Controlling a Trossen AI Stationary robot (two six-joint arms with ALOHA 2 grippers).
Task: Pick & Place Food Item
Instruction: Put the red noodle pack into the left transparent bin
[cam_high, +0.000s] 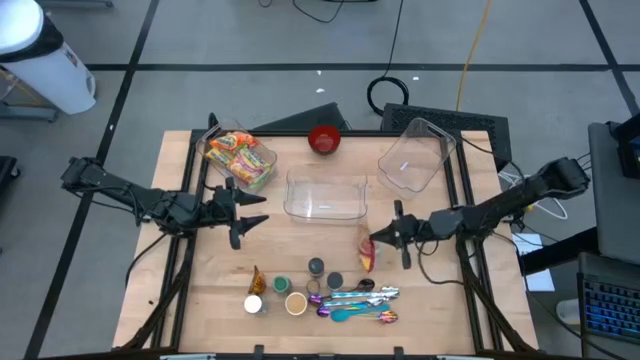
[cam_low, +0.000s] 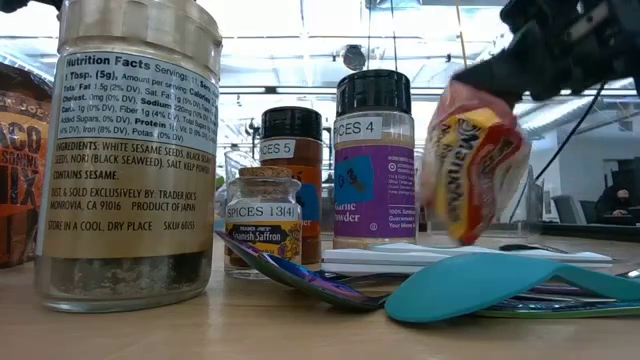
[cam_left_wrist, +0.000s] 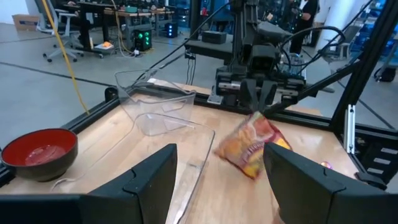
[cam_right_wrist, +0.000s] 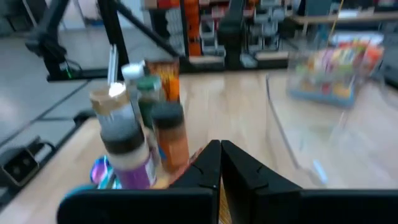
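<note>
right gripper (cam_high: 378, 243) pinches the snack packet (cam_high: 367, 256) between the clear bin (cam_high: 325, 195) and spice jars (cam_high: 300, 290). left gripper (cam_high: 250, 208) hangs spread over bare table (cam_high: 200, 290). the packet's pinched end is hidden.

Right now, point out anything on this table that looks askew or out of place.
One clear bin at the table's far right corner sits turned at an angle, unlike the straight bin in the middle. A small spice jar by the spice group appears to lie on its side. The snack bag hangs pinched in the right gripper.
</note>
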